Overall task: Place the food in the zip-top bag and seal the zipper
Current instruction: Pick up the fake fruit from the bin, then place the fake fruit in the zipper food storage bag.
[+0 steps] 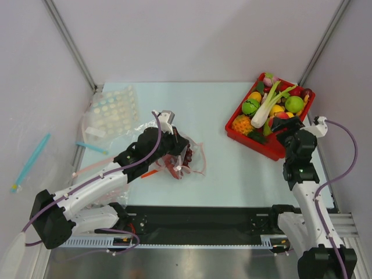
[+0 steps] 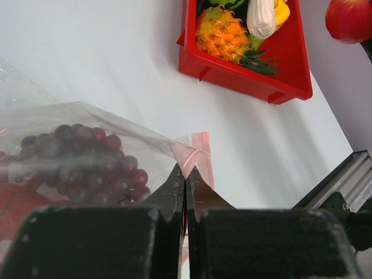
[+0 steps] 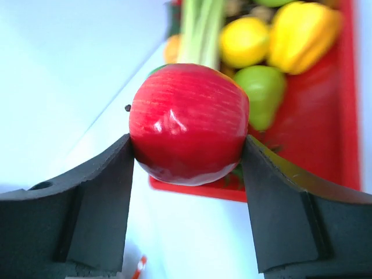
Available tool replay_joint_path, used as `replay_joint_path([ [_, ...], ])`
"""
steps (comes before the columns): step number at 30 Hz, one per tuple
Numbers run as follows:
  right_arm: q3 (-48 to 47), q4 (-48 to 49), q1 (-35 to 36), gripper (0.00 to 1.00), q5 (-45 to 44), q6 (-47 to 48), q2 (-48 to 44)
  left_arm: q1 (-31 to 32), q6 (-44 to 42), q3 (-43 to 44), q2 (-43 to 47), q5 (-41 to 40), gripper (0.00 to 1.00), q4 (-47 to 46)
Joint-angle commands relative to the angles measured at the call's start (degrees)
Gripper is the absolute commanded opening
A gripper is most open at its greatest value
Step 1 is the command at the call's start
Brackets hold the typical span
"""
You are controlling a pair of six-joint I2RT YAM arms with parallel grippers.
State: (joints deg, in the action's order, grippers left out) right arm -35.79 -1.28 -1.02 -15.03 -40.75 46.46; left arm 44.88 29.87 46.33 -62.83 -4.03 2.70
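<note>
The left arm (image 1: 96,187) and right arm (image 1: 314,209) are white links joined by black motor housings (image 1: 301,171), each trailing a loose purple cable (image 1: 347,145) down to a black base (image 1: 49,221). The left tool (image 2: 185,177) has matte black fingers (image 2: 168,197) tapering to thin edges; the right tool (image 3: 187,145) has the same ones.

Light bright, even, diffuse; white walls and pale table (image 1: 232,168) near washed out. Shadows faint and soft, close under the arms. Small white glints on red apple (image 3: 189,125) and clear bag (image 2: 87,116). Wrist views: closest foreground soft; tray (image 3: 325,145) behind apple blurred.
</note>
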Motion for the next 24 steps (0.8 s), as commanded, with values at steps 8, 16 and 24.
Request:
replay_joint_path([
  [8,4.3,18.6,15.6,0.15,33.7,10.9,-0.8,0.5,-1.0,3.8,3.6,0.8,0.00,-1.0],
  [16,1.3,22.5,37.0,0.18,37.0,26.9,2.3,0.7,-1.0,3.7,6.2,1.3,0.00,-0.2],
  [24,0.6,22.6,46.9,0.18,36.6,34.7,4.1,1.1,-0.9,3.9,6.9,1.5,0.00,-0.1],
])
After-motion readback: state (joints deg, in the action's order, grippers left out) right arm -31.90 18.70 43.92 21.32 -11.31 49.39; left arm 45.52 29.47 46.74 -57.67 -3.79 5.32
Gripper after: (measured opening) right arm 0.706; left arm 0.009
